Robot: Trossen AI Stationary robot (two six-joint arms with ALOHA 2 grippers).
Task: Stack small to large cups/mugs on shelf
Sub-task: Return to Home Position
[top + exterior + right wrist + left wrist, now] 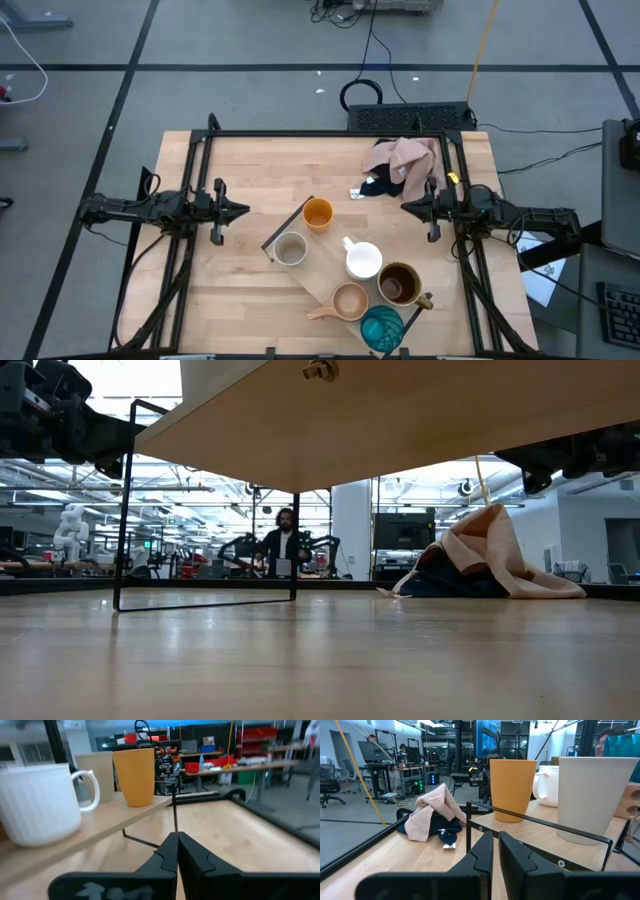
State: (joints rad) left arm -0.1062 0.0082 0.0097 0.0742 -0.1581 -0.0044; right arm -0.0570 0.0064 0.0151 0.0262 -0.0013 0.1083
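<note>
– Cups first: how many are standing on the shelf (322,268)?
– Six are standing on it, in two rows of three. The orange cup (318,213), white handled mug (364,261) and dark brown handled mug (399,284) are making one row. The beige-grey cup (290,249), tan handled cup (350,300) and teal glazed cup (382,327) are making the other.
– Where is that one shelf lying?
– It is lying slantwise on the worktop (240,290), running from the centre toward five o'clock. The orange cup is standing at the central end and the teal one at the five o'clock end.
– And the tools?
– Two. The left tool (243,210) is hovering at nine o'clock and the right tool (405,208) at three o'clock. Both are apart from the shelf, each with its fingers pressed together and carrying nothing.
– Anything else?
– Two cloths are lying at one o'clock: a pink cloth (410,160) heaped beside a navy cloth (385,186).
</note>
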